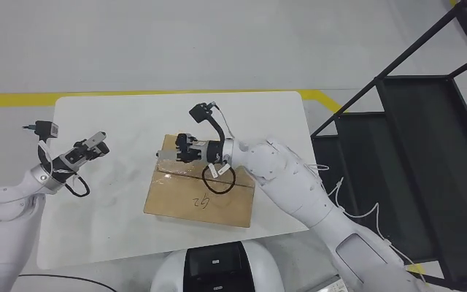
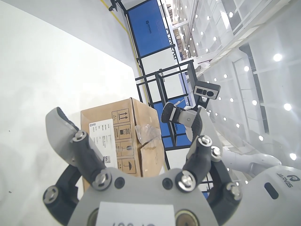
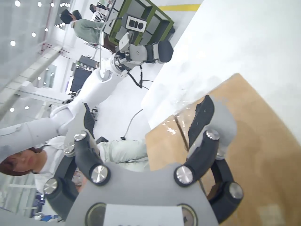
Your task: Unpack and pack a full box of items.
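Observation:
A shut brown cardboard box (image 1: 201, 193) lies in the middle of the white table (image 1: 124, 226), with crumpled clear tape (image 2: 147, 132) at the end of its top seam. My right gripper (image 1: 172, 155) is open at the box's far left end. One of its fingers (image 3: 203, 114) rests over the taped seam on the box (image 3: 254, 142); the other is raised in the air above the first. My left gripper (image 1: 98, 143) stands open above the table's left part, apart from the box (image 2: 117, 137), with nothing between its fingers (image 2: 61, 123).
A black metal stair frame (image 1: 408, 139) stands close to the table's right edge. A yellow floor line (image 1: 146, 93) runs behind the table. Bare table surface lies left of and behind the box.

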